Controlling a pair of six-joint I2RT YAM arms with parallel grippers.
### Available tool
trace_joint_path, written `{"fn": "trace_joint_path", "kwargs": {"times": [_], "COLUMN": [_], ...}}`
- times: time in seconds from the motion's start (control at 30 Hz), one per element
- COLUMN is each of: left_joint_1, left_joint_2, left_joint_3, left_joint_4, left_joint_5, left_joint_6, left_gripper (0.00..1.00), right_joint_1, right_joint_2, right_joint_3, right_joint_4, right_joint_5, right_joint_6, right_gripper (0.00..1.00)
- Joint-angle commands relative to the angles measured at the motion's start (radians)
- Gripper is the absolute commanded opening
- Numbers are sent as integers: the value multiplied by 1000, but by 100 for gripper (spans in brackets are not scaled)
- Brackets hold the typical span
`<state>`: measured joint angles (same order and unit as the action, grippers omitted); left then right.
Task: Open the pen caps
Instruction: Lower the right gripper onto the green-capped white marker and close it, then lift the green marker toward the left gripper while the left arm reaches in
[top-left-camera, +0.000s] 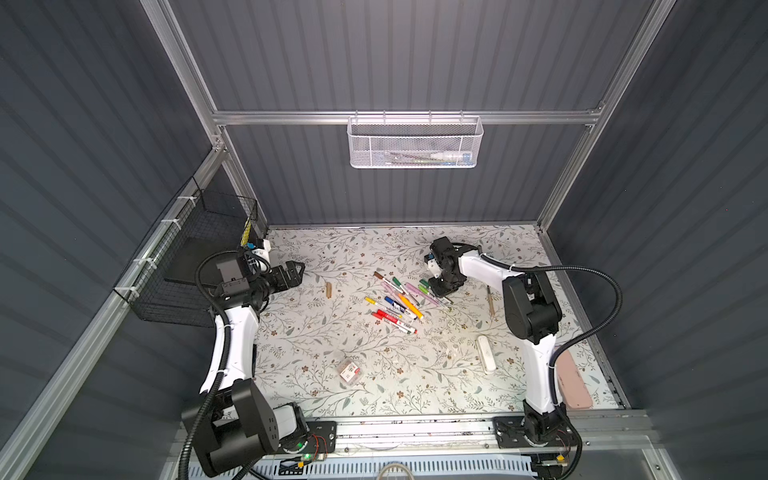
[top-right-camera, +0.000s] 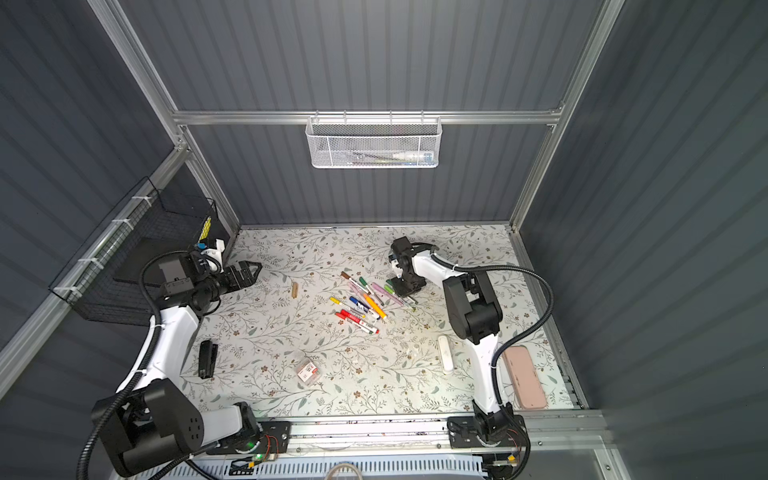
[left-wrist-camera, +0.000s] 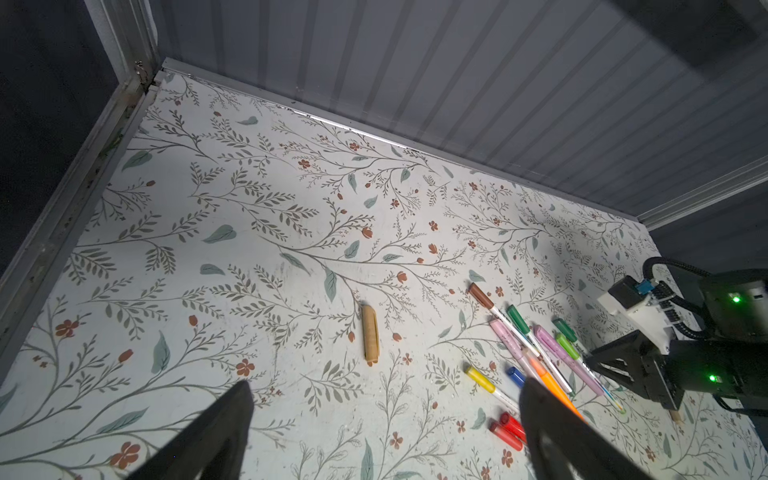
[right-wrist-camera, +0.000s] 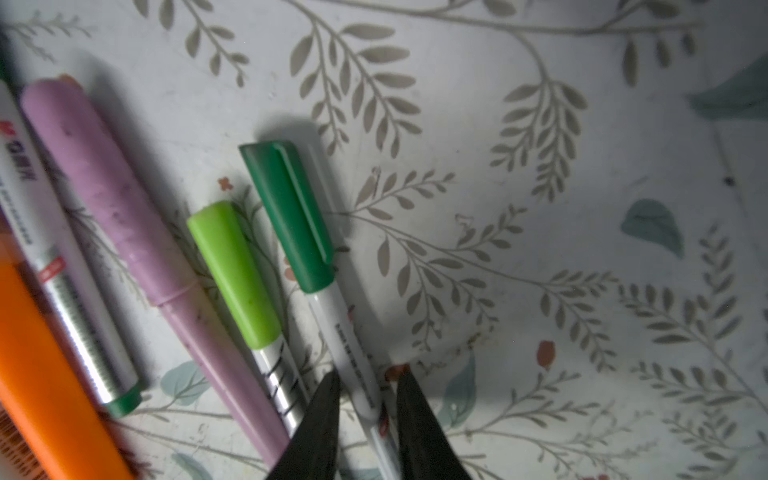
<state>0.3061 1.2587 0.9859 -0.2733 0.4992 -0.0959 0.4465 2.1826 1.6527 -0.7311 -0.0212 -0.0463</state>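
Straddling the white barrel (right-wrist-camera: 347, 345) wearing the dark green cap (right-wrist-camera: 291, 216), at the pen pile's (top-left-camera: 399, 307) three o'clock, the right gripper (right-wrist-camera: 368, 374) shows narrow jaws, grip unclear; the left gripper (top-left-camera: 300, 270) gapes wide at nine o'clock.

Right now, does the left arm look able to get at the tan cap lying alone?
Probably yes. The tan cap lies alone on bare mat, apart from the pens, and the left arm's jaws stand open facing it with nothing between.
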Motion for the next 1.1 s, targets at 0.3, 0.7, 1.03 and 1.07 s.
{"fn": "trace_joint_path", "kwargs": {"times": [0.3, 0.7, 1.03, 1.07], "left_joint_1": [10, 10, -71, -93], "left_joint_2": [-18, -20, 88, 96], "left_joint_3": [-15, 21, 187, 206], "left_joint_4": [5, -2, 129, 171], "left_joint_5": [22, 152, 517, 540], "left_joint_6": [-20, -2, -228, -257], "left_gripper": [100, 100, 100, 100], "right_joint_1": [11, -10, 18, 30], "right_joint_2": [51, -117, -488, -521], "right_joint_3": [34, -8, -170, -192], "right_joint_4": [-51, -13, 202, 244], "right_joint_5": [19, 61, -252, -278], "right_joint_6": [-22, -37, 123, 153], "right_gripper": [8, 0, 0, 0]}}
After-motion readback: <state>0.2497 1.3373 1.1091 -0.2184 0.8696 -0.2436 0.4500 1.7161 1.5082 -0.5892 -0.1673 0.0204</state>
